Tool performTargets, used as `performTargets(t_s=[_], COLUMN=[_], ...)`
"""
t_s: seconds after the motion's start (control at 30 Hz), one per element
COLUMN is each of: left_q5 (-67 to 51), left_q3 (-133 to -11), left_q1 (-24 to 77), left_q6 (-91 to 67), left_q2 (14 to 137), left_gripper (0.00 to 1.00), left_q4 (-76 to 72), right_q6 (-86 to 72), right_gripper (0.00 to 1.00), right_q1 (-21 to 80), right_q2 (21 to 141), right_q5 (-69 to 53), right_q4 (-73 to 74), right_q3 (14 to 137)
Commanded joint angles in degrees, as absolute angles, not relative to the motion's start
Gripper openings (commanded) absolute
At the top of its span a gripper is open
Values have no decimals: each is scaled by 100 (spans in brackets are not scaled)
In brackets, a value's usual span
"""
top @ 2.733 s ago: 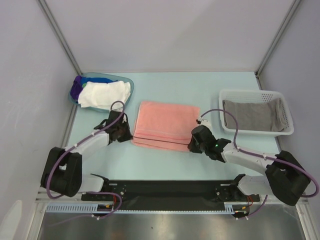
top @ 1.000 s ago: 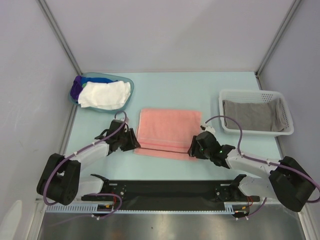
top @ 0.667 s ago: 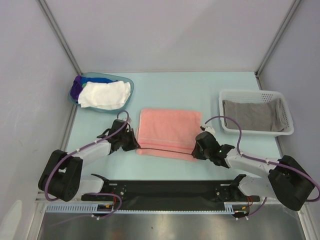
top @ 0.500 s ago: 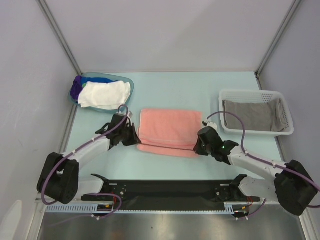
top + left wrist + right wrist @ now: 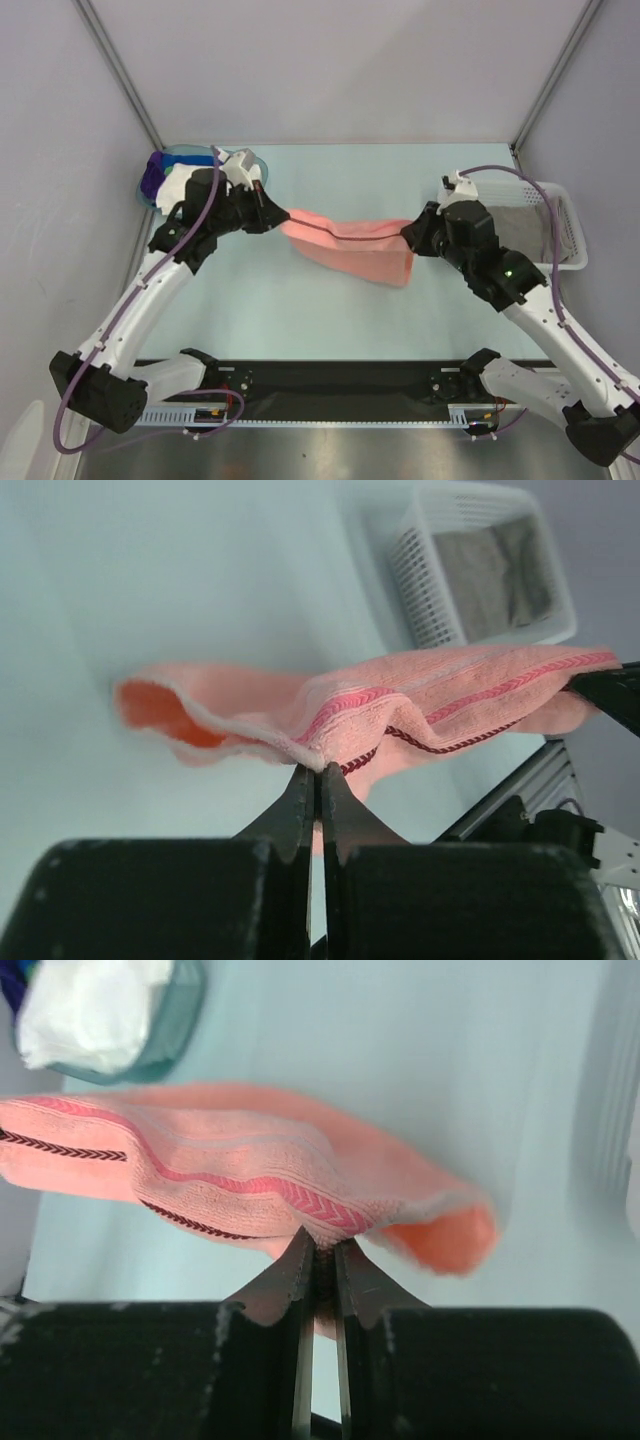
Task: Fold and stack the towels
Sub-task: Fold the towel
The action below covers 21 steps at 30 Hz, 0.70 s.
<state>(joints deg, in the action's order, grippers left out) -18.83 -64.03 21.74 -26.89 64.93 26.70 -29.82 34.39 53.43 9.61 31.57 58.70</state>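
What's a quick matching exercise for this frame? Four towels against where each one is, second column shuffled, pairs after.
1. pink towel
2. grey towel
3. white towel
4. purple towel

a. in the white mesh basket
b. at the left end of the blue tub, seen from the top camera
c. hanging between the left gripper and the right gripper, both shut on it
d. on top of the pile in the blue tub

Pairs: 1-c, 2-a, 3-d, 4-b
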Motion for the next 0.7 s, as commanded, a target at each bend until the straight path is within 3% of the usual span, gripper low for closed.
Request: performTargets(t_s=[0.0,0.13,0.37,0.5,0.67], left_q5=[-2355,-2382,-2373,-2750,-2971], left_q3=[-7170,-7488,-7111,-7083,-8453], left_q1=[2197,2189,2005,1653,1503], left_q6=[-2654,-2812,-3155,-3410,-3270], left_q2=[6205,6021,6195,7229,8542], left_gripper=[0,0,0,0,0], left_q4=[2883,2909,2453,1645,1555], right_q6=[-2567,-2444,-2470,-2452,-2435], right_gripper=[1,1,3,1,0], right_q1=[3419,3401,3183,2121,1451], right_q2=[5159,5159,5430,6229,7276], right_q5=[1010,1081,801,-393,-1107], right_q4=[3568,3823,3587,2945,2540], right_q3=[6661,7110,6873,6776,7663])
